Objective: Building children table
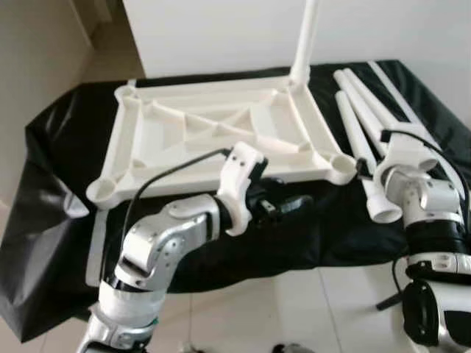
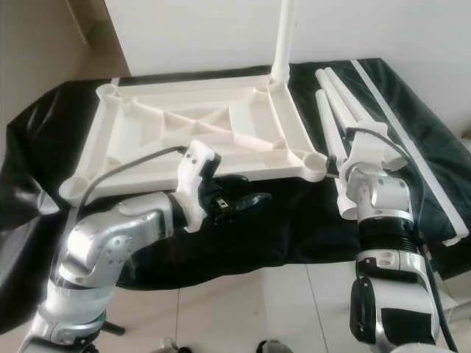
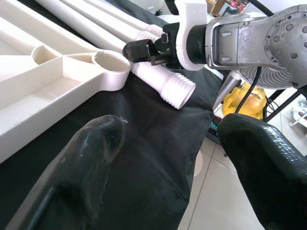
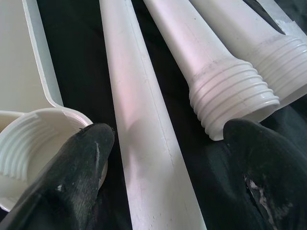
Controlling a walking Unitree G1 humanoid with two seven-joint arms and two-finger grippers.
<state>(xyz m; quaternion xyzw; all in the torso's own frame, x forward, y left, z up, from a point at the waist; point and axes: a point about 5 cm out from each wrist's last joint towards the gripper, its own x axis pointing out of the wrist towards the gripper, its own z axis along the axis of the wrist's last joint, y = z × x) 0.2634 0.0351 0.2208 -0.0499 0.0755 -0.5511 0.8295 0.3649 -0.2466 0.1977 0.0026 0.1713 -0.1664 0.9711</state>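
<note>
A white moulded plastic tabletop (image 1: 221,132) lies upside down on a worktop draped in black cloth (image 1: 59,147), its ribbed underside facing up and a round threaded socket at each corner. One white plastic leg (image 1: 305,40) already stands upright in the far right corner socket. To the right of the tabletop, three loose white plastic legs (image 1: 357,121) lie side by side on the cloth, their ridged screw ends pointing toward the near edge of the worktop. A long flat white strip (image 2: 405,140) lies on the cloth farther to the right. The left gripper (image 1: 283,204) hovers over the bare cloth just in front of the tabletop's near edge, toward the near right corner socket (image 3: 111,64), with its jaws apart and nothing between them; its two black fingers (image 3: 96,143) frame the cloth and the worktop edge in the left wrist view. The right gripper (image 4: 165,163) is lowered over the loose legs beside that same corner socket, jaws spread wide to either side of the nearest leg (image 4: 144,124), one finger (image 4: 79,158) close by the socket's rim, not visibly clamped on the leg. Pale tiled floor (image 1: 294,309) shows below the worktop.
</note>
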